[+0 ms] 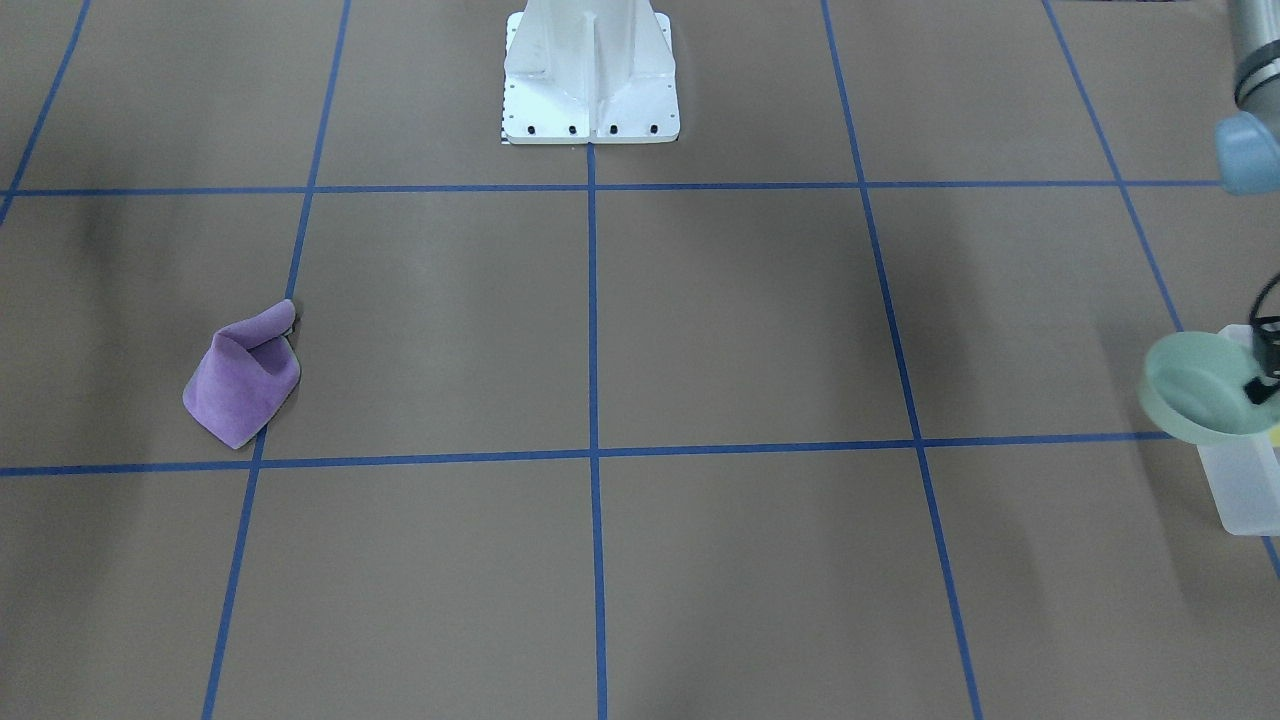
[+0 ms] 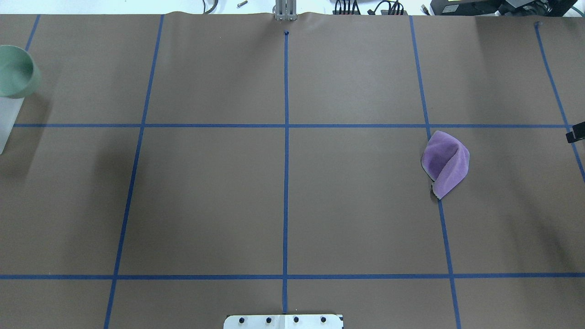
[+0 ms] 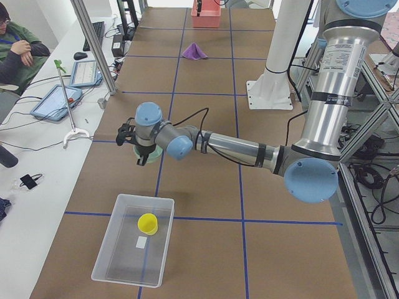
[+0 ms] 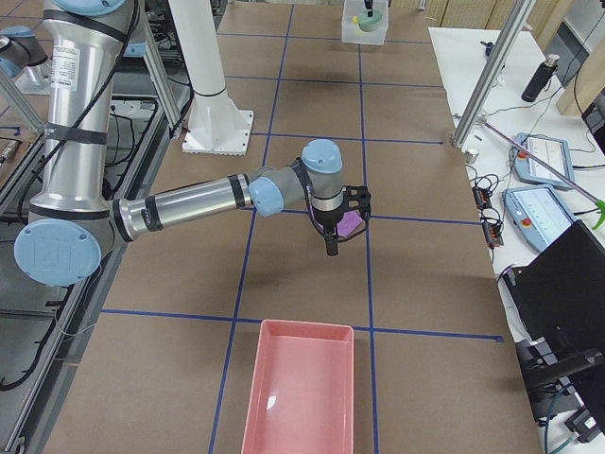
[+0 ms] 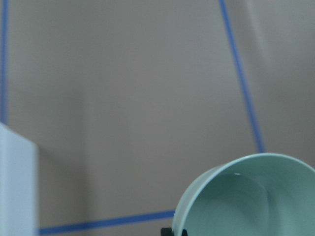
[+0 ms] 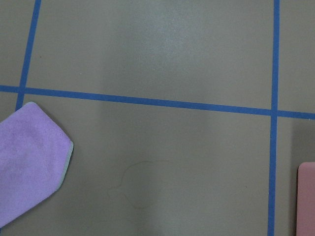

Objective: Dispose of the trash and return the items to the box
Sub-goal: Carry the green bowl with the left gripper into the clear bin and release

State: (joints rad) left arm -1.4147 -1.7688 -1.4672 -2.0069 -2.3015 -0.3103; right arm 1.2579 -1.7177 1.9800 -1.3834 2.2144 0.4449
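My left gripper (image 1: 1262, 378) is shut on the rim of the pale mint-green bowl (image 1: 1195, 388) and holds it tilted in the air, by the far end of the frosted box (image 3: 106, 261). The bowl also shows in the overhead view (image 2: 16, 71) and the left wrist view (image 5: 251, 196). The yellow cup (image 3: 148, 223) stands inside the box. My right gripper (image 4: 333, 241) hangs above the table near the purple cloth (image 4: 352, 223). I cannot tell whether it is open or shut.
The purple cloth (image 2: 445, 164) lies crumpled on the robot's right side of the table. A pink bin (image 4: 301, 392) stands at the right end. The white robot base (image 1: 590, 75) is at the middle. A small white scrap (image 3: 141, 242) lies in the box.
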